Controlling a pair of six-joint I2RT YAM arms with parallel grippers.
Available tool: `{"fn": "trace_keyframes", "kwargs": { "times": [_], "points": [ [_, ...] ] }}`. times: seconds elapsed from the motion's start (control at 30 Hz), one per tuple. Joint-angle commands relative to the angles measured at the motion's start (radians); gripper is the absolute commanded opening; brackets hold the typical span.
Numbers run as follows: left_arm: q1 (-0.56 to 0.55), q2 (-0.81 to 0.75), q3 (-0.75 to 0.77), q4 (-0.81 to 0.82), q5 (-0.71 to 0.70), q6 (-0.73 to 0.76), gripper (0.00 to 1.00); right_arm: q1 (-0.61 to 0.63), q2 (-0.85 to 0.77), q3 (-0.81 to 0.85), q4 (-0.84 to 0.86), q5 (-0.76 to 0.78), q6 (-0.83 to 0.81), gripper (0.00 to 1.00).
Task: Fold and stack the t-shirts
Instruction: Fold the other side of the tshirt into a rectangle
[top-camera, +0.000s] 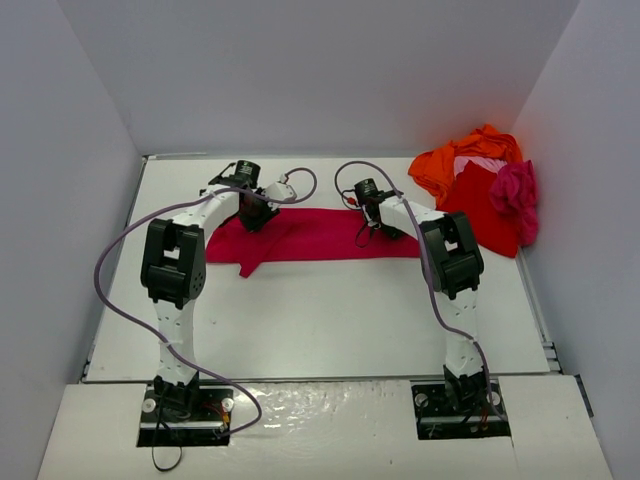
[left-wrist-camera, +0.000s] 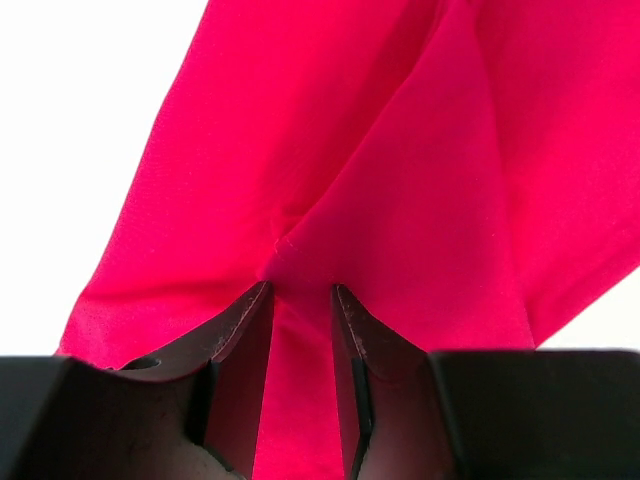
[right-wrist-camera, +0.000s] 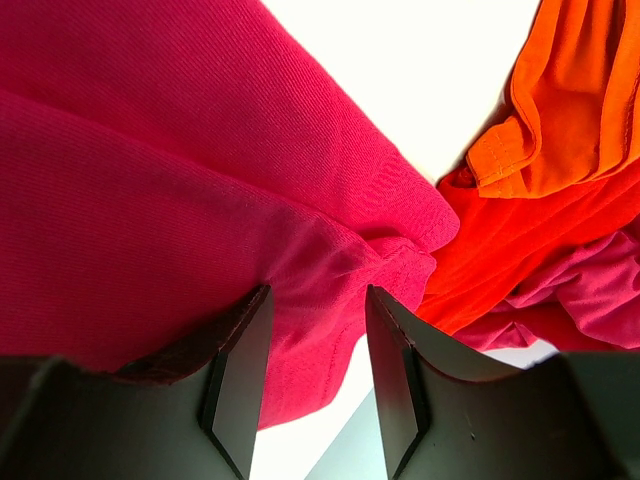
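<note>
Now | left claw + right claw each open over crimson shirt | likely soft, limp, light; grip hems

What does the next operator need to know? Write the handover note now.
Left gripper: partly open over the crimson shirt, left end.
Right gripper: open over the same shirt, right end.
It lies as a long band across the table.
Orange shirt, red shirt and magenta shirt sit heaped in the far right corner, unfolded.
Done: at most a first fold. Left: finish it, fold the rest, stack.
</note>
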Motion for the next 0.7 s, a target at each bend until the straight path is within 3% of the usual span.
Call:
{"fn": "trace_keyframes", "kwargs": {
  "times": [0.0, 0.03, 0.07, 0.1, 0.6, 0.67],
  "points": [
    [0.011, -0.029, 0.057, -0.003, -0.005, 0.015, 0.21, 0.008, -0.077, -0.006, -0.015, 0.004, 0.021, 0.4],
    [0.012, -0.025, 0.063, -0.003, -0.007, 0.017, 0.15, 0.008, -0.078, -0.007, -0.015, 0.005, 0.021, 0.4],
    [0.013, -0.021, 0.07, -0.003, -0.009, 0.019, 0.01, 0.008, -0.078, -0.008, -0.015, 0.005, 0.021, 0.4],
    [0.015, -0.018, 0.073, -0.002, -0.015, 0.019, 0.0, 0.008, -0.079, -0.008, -0.015, 0.006, 0.021, 0.4],
    [0.032, 0.025, 0.208, -0.095, 0.02, 0.037, 0.0, 0.008, -0.061, -0.01, -0.015, 0.014, 0.021, 0.43],
    [0.033, 0.02, 0.207, -0.124, 0.042, 0.047, 0.08, 0.008, -0.058, -0.007, -0.014, 0.015, 0.02, 0.43]
  ]
}}
